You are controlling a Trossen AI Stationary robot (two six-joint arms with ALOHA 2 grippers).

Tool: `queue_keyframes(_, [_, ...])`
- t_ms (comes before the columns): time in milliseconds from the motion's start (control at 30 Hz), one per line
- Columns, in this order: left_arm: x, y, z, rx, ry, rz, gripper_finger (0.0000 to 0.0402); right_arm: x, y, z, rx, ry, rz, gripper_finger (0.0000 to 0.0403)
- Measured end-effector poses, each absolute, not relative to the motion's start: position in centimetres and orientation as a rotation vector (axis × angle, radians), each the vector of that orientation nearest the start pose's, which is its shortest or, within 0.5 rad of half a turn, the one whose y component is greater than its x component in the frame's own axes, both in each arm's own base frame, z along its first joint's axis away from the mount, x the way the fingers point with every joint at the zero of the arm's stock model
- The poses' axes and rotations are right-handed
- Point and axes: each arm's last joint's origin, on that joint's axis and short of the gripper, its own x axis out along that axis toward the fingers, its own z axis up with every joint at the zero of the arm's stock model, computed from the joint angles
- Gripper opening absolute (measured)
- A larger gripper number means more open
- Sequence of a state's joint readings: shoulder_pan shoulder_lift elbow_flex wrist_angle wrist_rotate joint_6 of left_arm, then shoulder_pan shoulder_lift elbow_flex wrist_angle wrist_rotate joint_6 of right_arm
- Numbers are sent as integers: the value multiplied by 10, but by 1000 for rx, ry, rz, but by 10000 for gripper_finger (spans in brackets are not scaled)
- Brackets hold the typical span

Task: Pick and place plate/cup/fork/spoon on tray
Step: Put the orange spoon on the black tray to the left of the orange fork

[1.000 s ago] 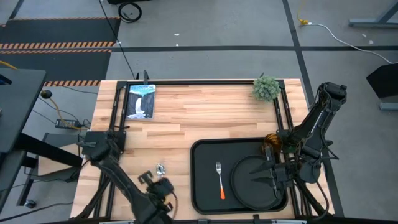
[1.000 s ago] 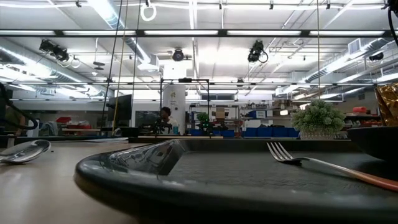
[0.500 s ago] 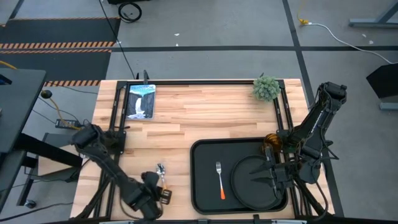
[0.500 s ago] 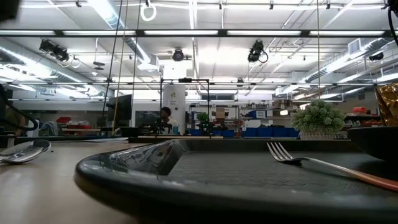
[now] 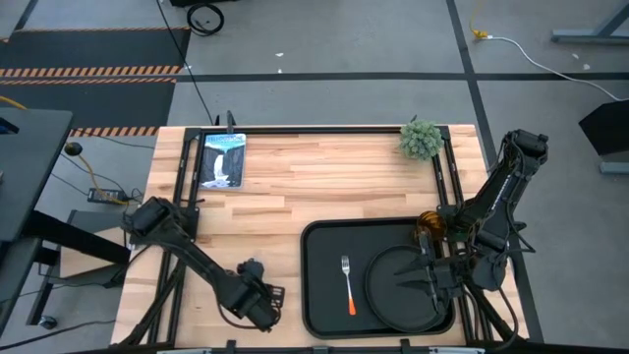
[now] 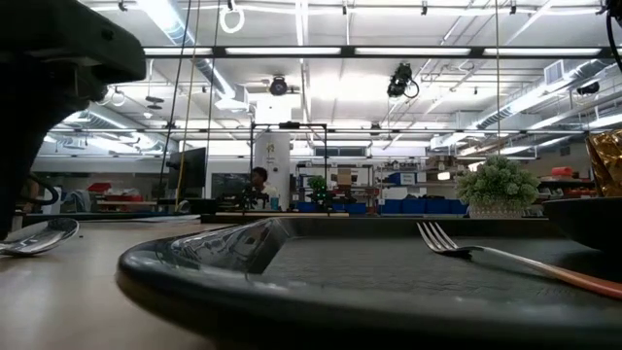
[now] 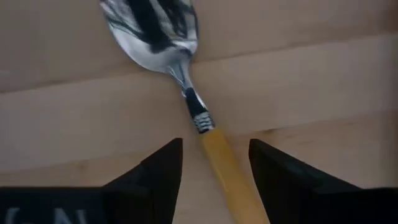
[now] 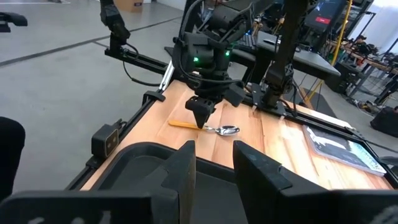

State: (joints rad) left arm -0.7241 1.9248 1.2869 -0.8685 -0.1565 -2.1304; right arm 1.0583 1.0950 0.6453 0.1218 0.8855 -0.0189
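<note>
Orange-yellow handle of the spoon (image 7: 214,155) now framed between the parted fingers (image 7: 155,171) of the left gripper (image 7: 213,165), silver bowl lying just ahead on the bare wood of the table (image 5: 324,172) — not yet clamped. Half a second back, left arm sat nearer the table's near-left corner with the spoon visible beside it; since then swung over toward the tray (image 5: 314,285) side and dropped low, now covering the spoon in the overhead view and looming dark in the upper left of the table-level view. Spoon unmoved in that level view, flat on the table, left of the tray. Fork (image 5: 348,282), plate (image 5: 388,285) and cup (image 5: 429,225) already on the tray. Right gripper (image 8: 213,163) parked over the plate, fingers apart, holding nothing, unchanged. Judgement: spoon is the last item out; approach lined up along the handle — closing and lifting likely next.
</note>
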Motion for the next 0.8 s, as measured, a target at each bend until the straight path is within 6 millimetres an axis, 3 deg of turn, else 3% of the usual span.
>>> queue_keyframes(367, [270, -230, 142, -1056, 1190, 1033, 163, 131, 187, 257, -300, 191, 173, 114])
queue_keyframes(733, [270, -231, 142, -1084, 1201, 1047, 54, 131, 187, 257, -275, 192, 171, 114])
queue_keyframes(800, [270, -231, 142, -1085, 1201, 1047, 52, 131, 187, 257, -273, 193, 174, 114])
